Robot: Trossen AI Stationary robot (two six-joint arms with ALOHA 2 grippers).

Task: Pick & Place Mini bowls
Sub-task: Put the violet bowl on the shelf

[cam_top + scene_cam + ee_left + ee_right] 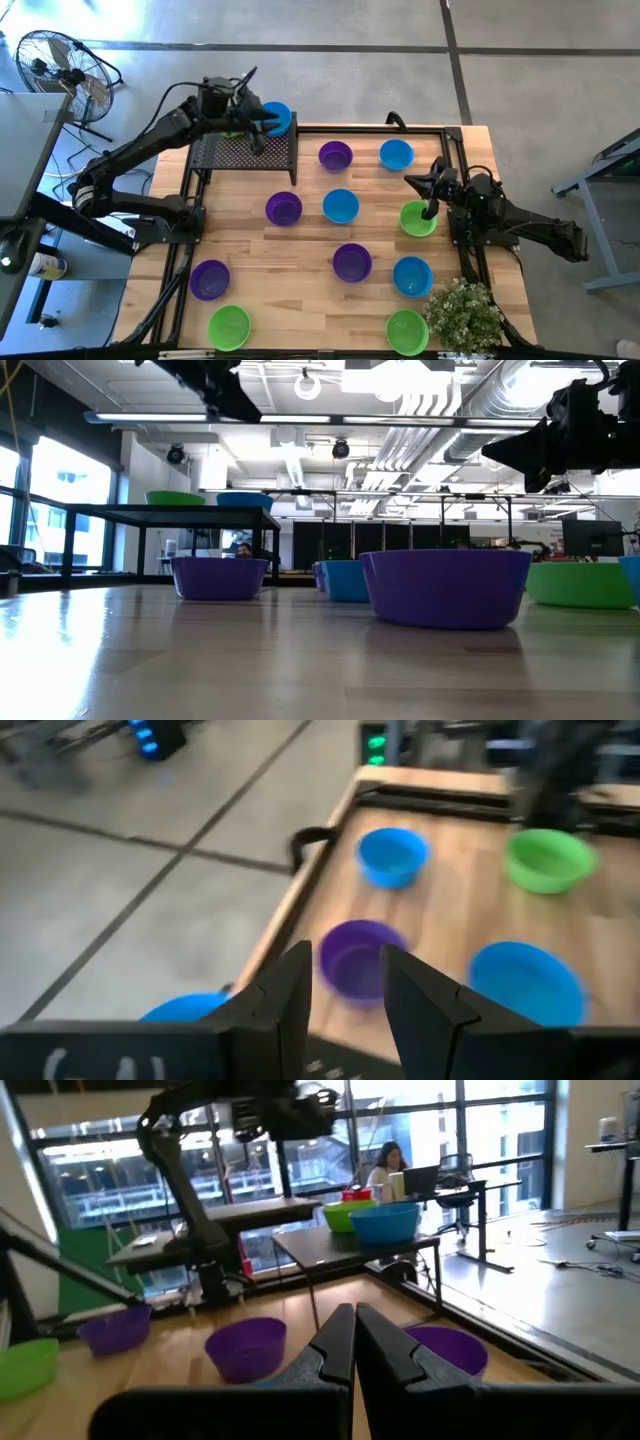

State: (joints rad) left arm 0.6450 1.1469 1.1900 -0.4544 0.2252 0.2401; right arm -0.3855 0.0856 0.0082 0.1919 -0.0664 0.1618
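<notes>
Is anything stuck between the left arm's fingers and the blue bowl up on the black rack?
Nothing visible is. The left gripper hangs right over the black mesh rack, fingers open, beside the small glossy blue plastic bowl on the rack's corner. Whether they touch it cannot be told.

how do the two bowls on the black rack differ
The blue bowl sits at the rack's far right corner, plainly seen from above; the green bowl beside it is mostly hidden there under the left arm. The left gripper hovers open by the blue bowl, not the green one. Both sit upright on the rack, similar in size.
</notes>
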